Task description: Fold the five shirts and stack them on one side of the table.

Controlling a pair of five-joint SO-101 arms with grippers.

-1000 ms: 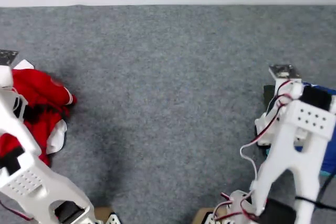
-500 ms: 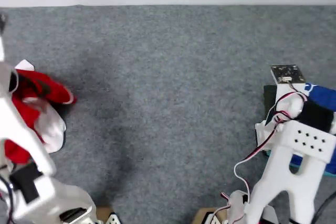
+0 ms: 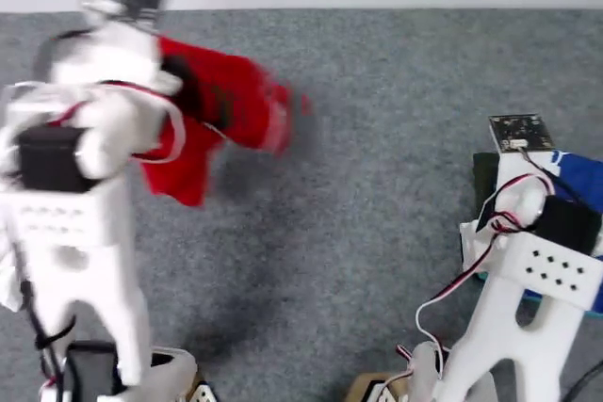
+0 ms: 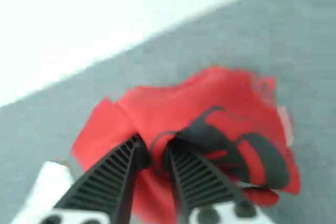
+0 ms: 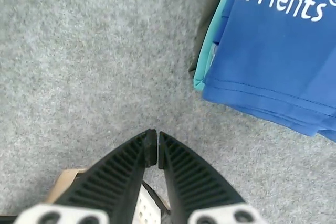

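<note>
A red shirt with black and white parts hangs bunched above the grey table, up in the air at the far left. My left gripper is shut on the red shirt, its black fingers pinching a fold. At the right edge lies a stack of folded shirts with a blue shirt on top. My right gripper is shut with nothing in it, low over bare carpet beside the blue shirt; a teal shirt peeks out beneath it.
The grey carpeted table runs to a white wall at the back. The right arm's white body stands by the stack. A brown base plate lies under the right gripper.
The left arm has swung up and toward the far middle, lifting the red shirt off the table's left edge. The right arm has barely shifted.
</note>
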